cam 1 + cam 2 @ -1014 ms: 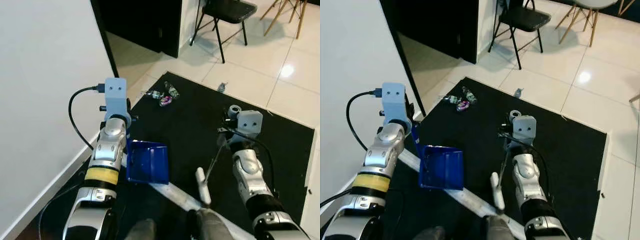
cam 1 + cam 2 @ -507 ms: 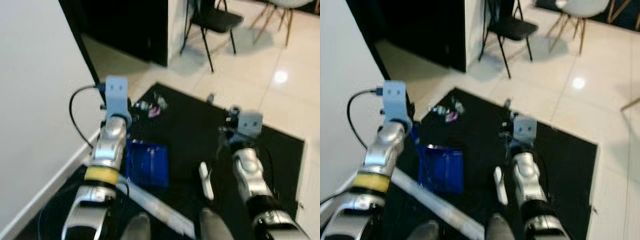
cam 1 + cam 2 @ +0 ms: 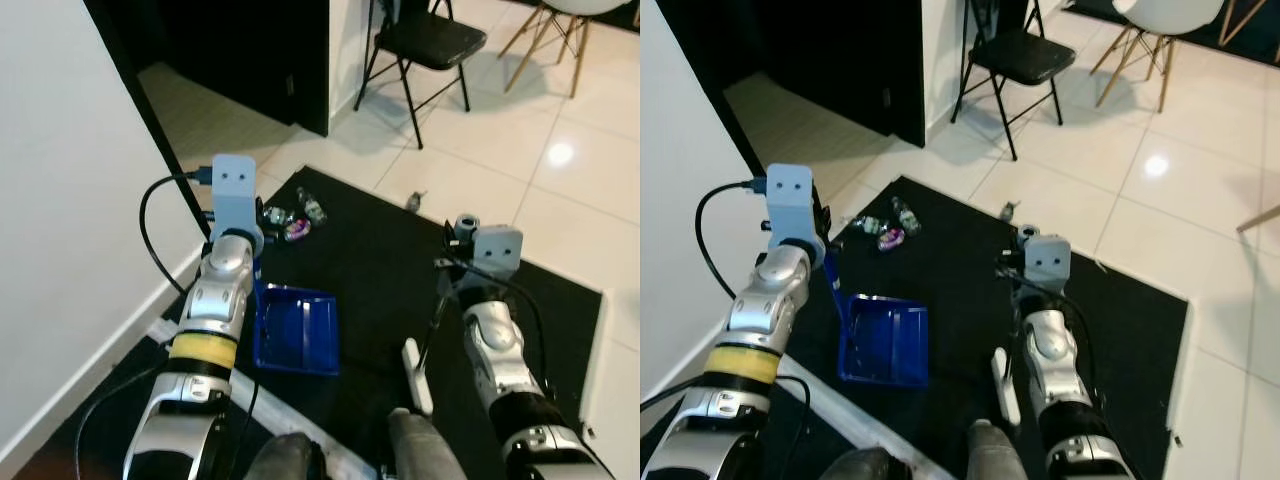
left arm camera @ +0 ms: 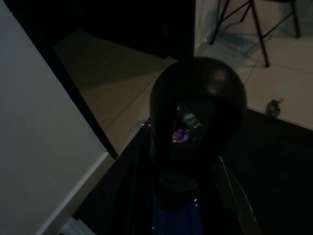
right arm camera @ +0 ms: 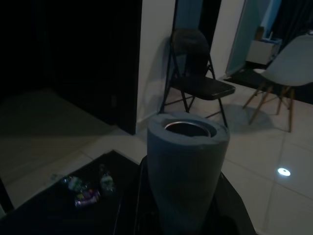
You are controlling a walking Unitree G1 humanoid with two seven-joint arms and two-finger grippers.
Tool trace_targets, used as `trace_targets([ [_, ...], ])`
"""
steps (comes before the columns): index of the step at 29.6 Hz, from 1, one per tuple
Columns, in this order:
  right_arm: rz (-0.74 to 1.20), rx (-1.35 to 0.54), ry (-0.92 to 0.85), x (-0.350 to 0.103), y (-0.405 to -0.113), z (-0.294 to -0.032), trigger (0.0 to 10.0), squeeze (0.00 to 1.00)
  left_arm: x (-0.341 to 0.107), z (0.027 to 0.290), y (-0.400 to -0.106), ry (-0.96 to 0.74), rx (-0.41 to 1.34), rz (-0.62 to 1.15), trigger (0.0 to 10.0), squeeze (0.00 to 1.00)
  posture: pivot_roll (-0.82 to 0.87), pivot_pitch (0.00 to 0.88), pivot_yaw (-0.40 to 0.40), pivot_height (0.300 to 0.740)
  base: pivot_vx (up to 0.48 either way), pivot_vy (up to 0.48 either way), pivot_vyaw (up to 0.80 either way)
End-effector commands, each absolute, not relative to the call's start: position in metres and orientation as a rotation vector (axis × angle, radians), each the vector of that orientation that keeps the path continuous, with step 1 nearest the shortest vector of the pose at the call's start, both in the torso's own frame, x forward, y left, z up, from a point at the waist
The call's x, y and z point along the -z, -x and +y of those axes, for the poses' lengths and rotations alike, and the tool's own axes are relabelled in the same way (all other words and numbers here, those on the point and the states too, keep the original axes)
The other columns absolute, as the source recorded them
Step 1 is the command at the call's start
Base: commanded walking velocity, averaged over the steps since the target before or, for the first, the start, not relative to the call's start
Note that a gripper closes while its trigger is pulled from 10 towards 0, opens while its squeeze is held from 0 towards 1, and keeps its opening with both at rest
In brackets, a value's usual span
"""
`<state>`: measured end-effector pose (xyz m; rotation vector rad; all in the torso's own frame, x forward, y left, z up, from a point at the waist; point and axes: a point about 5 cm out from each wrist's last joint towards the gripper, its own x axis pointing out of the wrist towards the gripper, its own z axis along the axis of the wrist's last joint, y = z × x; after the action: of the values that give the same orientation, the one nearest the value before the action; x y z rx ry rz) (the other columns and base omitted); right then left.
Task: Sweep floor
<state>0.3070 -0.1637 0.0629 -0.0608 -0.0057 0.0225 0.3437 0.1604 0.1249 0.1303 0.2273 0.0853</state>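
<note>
Litter [image 3: 290,217], a few small bottles and wrappers, lies at 11 o'clock on the black mat [image 3: 380,280], with one more scrap [image 3: 414,201] at 12 near the mat's far edge. Left gripper [image 3: 830,272] clenches the blue dustpan [image 3: 296,329] by its handle; right gripper [image 3: 1012,300] grips the broom handle [image 5: 187,171], its white head [image 3: 417,376] at 5 o'clock.

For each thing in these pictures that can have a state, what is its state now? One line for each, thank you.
Blue plastic dustpan: held off the floor, hanging below the left arm.
Grey foam-wrapped broom handle: upright, by the right arm.
Small litter pile: unswept, on the black mat.
Black folding chair: unfolded, standing.
</note>
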Motion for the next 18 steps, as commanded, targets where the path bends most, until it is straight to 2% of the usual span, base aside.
trace_targets([
  [1,-0.034,-0.015,0.058,-0.0692,-0.3091,-0.1651,10.0,0.0,-0.133,0.1607,-0.3453,-0.14,-0.084,0.188,10.0,0.0,-0.05,0.068,0.027,0.74,0.431,0.0,0.0],
  [16,-0.033,-0.015,0.059,-0.069,-0.3086,-0.1652,10.0,0.0,-0.1327,0.1605,-0.3453,-0.137,-0.083,0.188,10.0,0.0,-0.05,0.07,0.025,0.74,0.429,0.0,0.0],
  [18,-0.033,-0.015,0.059,-0.0689,-0.3086,-0.1653,10.0,0.0,-0.1328,0.1603,-0.3453,-0.139,-0.082,0.188,10.0,0.0,-0.05,0.07,0.025,0.74,0.386,-0.278,0.0],
])
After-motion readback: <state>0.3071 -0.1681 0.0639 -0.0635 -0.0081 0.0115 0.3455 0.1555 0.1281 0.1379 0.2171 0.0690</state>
